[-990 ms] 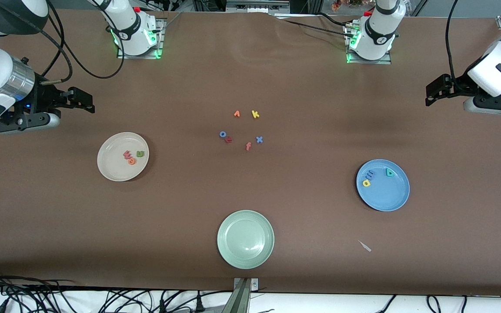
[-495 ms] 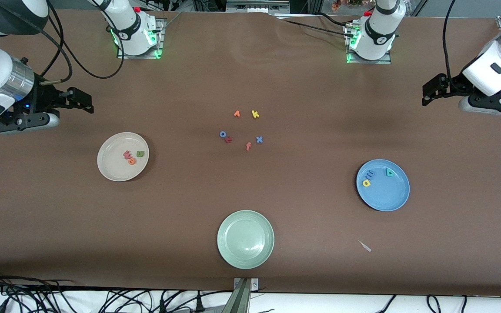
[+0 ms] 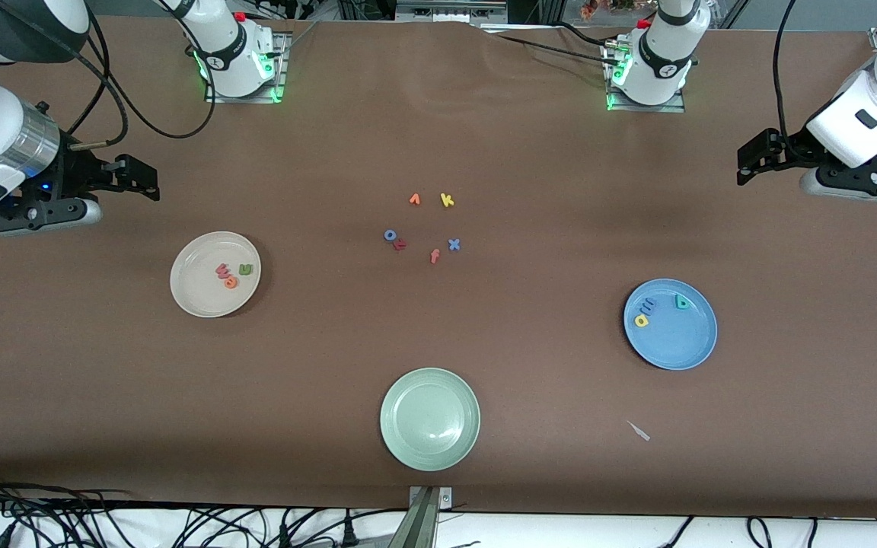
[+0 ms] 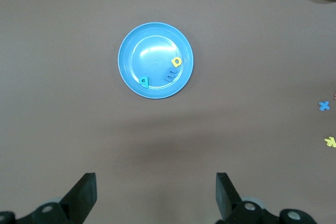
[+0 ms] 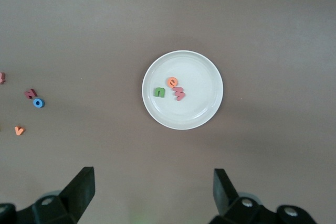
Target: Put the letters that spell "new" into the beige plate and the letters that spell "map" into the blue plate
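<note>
A wide table [image 3: 530, 152] covered with a plain brown cloth fills the scene under even light, with black cables [image 3: 65, 521] tangled along its near white edge, a small metal bracket [image 3: 429, 498] at the middle of that edge, and clutter past the top edge.

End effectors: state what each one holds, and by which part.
Nothing is held. The left end effector hangs open above bare table near the blue plate; the right end effector hangs open near the beige plate.

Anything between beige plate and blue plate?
Front view: bare tabletop on the direct line between beige plate and blue plate; leftover letters lie farther back.
</note>
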